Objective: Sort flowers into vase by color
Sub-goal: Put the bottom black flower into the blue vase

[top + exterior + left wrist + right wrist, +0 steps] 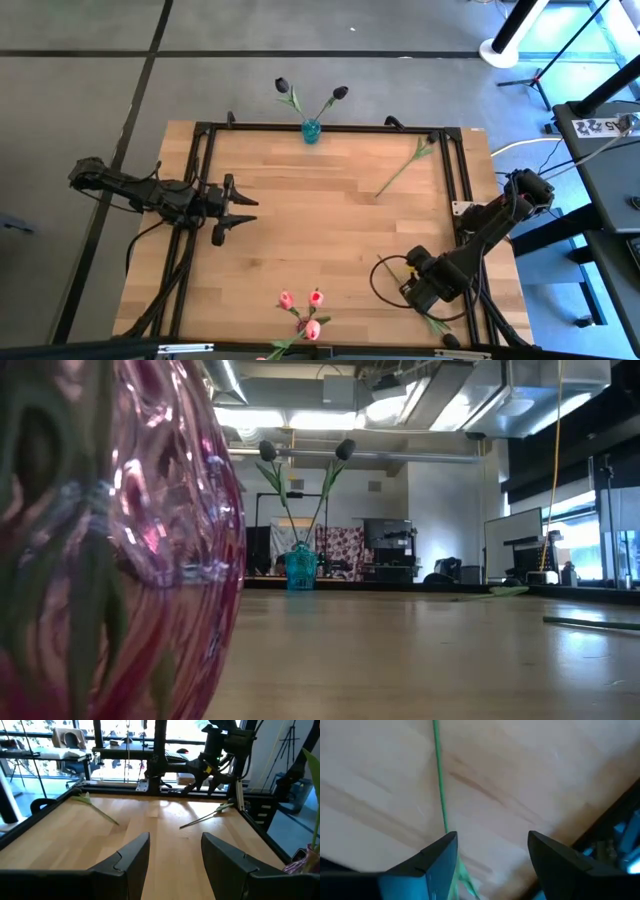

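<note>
Closest to the low camera, the pink glass vase [110, 550] fills the left of that view; from above it sits at the table's near edge with three pink-headed flowers [302, 312] in it. Straight across, at the far edge, the small blue vase [311, 131] holds two dark-headed flowers [312, 96] whose heads lean out past the table [330, 230]. One loose flower [403, 168] lies flat toward the far right corner, near the black frame rail, its dark head at the far end. Another loose stem [439, 780] lies at the near right corner, just beside the right-hand rail, and the right gripper [428, 300] is low over it; its jaws are spread wide, the stem running just beside one finger [427, 865] and not clamped. The left gripper [236, 208] hovers over the left side of the table, jaws apart and holding nothing. The whole middle of the wooden top between the two vases lies open, with the arms keeping to the sides.
</note>
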### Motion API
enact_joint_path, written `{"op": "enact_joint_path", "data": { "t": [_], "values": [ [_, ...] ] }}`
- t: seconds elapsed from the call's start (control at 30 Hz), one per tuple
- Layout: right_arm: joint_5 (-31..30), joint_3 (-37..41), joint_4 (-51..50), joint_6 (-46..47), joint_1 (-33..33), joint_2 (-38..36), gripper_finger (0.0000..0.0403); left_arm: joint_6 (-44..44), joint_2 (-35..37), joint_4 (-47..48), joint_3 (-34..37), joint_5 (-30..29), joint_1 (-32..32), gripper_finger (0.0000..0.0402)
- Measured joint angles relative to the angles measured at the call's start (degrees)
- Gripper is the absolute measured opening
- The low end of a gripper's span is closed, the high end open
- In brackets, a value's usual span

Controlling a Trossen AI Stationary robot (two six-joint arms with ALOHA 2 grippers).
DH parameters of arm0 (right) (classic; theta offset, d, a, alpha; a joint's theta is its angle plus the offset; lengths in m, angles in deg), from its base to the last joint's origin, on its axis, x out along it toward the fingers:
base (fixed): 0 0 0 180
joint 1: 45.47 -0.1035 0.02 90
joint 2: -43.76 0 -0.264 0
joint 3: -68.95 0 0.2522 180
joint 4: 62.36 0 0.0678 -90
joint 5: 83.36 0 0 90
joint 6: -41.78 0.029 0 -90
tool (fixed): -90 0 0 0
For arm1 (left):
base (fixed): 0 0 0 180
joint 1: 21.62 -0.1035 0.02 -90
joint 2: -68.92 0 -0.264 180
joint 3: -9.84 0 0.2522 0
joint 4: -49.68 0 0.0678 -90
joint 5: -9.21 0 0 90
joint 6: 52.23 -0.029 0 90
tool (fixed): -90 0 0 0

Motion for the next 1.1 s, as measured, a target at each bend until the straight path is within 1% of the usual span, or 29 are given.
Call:
{"op": "enact_joint_path", "data": {
  "t": [0.1, 0.17, 0.23, 0.3, 0.37, 0.43, 0.53, 0.63, 0.7, 0.73, 0.83, 0.93, 1.0, 1.1],
  "values": [
    [4.81, -1.78, -3.27, -3.67, 0.05, -0.01, 0.0241, -0.05, -0.02, 0.0, 0.0, 0.0, 0.0, 0.0174],
    [5.5, -2.73, -4.07, -3.6, 0.0, -0.07, 0.0241, 0.12, -0.02, -0.01, -0.01, 0.02, 0.0, 0.0174],
    [5.71, -2.48, -0.9, -3.06, -0.06, -0.07, 0.0241, 0.39, -0.02, -0.02, 0.0, 0.0, 0.0, 0.0174],
    [7.39, -1.11, 3.25, -4.31, -0.08, -0.07, 0.0241, 0.4, -0.01, -0.02, 0.0, 0.01, 0.0, 0.0174],
    [6.66, 1.23, 6.02, -6.19, -0.02, -0.07, 0.0241, 0.44, -0.02, -0.02, 0.0, 0.02, 0.0, 0.0174],
    [6.57, 3.97, 12.34, -7.09, 0.36, -0.07, 0.0241, 1.26, -0.02, -0.02, 0.0, 0.0, 0.0, 0.0174],
    [13.15, 7.48, 21.05, -6.01, 1.18, 0.14, 0.0241, 2.79, 0.0, 0.09, -0.02, 0.02, 0.0, 0.0174],
    [18.31, 10.21, 28.46, -4.41, -0.18, 2.24, 0.0241, 3.89, -0.02, 1.05, -0.02, 0.0, 0.0, 0.0174],
    [21.87, 10.76, 29.16, -4.33, -0.98, 3.94, 0.0241, 3.93, -0.13, 0.99, -0.02, 0.0, 0.0, 0.0174],
    [22.99, 10.79, 27.95, -4.59, -1.26, 4.92, 0.0241, 3.96, -0.13, 0.9, -0.02, 0.0, 0.0, 0.0174],
    [23.17, 11.13, 24.01, -6.17, -1.92, 7.78, 0.0241, 3.9, -0.13, 0.33, -0.02, 0.0, 0.0, 0.0174],
    [23.49, 10.92, 28.2, -7.47, -1.9, 9.83, 0.0241, 3.8, -0.13, 0.37, -0.02, 0.02, 0.0, 0.0174],
    [24.78, 10.84, 33.0, -8.68, -1.9, 11.46, 0.0241, 3.57, -0.13, 0.37, -0.02, 0.0, 0.0, 0.0174],
    [26.21, 10.73, 34.52, -9.77, -1.81, 13.01, 0.024, 2.92, -0.13, 0.37, -0.02, -0.01, -0.02, 0.0174]
  ]
}}
